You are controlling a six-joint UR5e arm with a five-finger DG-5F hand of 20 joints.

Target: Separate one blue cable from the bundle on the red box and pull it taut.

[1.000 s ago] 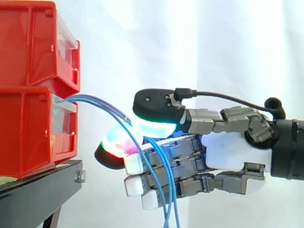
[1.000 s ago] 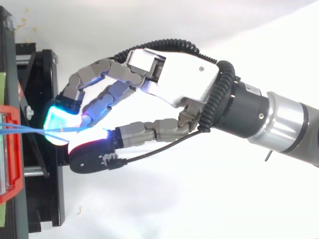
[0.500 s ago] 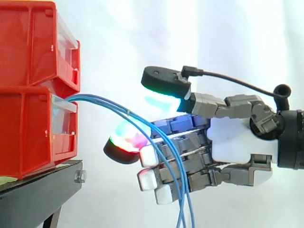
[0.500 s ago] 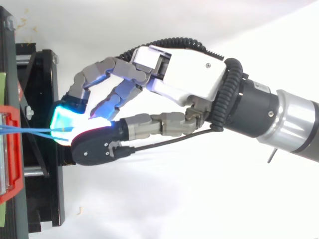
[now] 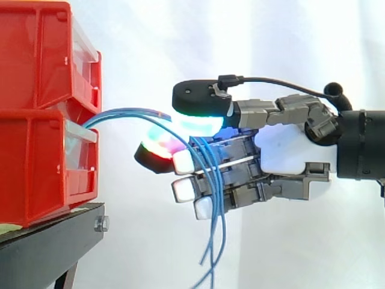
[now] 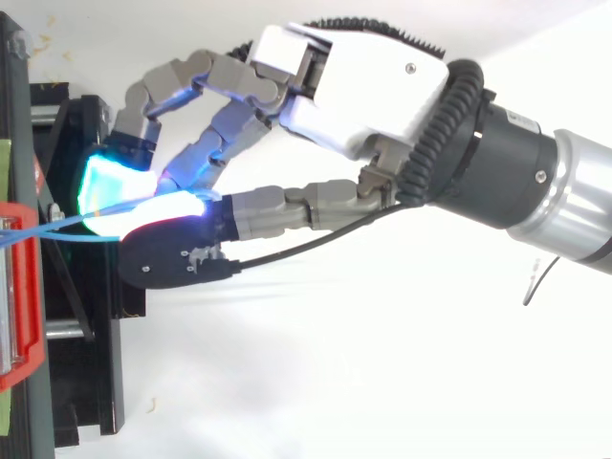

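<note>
Two red bins are stacked at the left; the blue cables (image 5: pixel 129 112) leave the front of the lower red bin (image 5: pixel 36 168). They run almost level to the right, then bend and hang down in front of the curled fingers (image 5: pixel 183 161). My hand (image 5: pixel 283 150) reaches in from the right. Its black thumb pad (image 5: pixel 201 99) presses down on the strands against a glowing fingertip (image 5: pixel 156 153) just below. From above, the cables (image 6: pixel 38 229) pass from the red bin (image 6: pixel 24 316) into the pinch of my hand (image 6: pixel 354 86). How many strands are pinched is hidden.
The bins stand on a black stand (image 5: pixel 48 247) whose edge lies under my fingertips (image 6: pixel 105 182). A white curtain is behind. The loose cable ends (image 5: pixel 210 265) dangle below the hand.
The thumb came down again onto the cables after lifting. The hand has risen, the cable run is flatter and higher, and the hanging ends have swung up.
</note>
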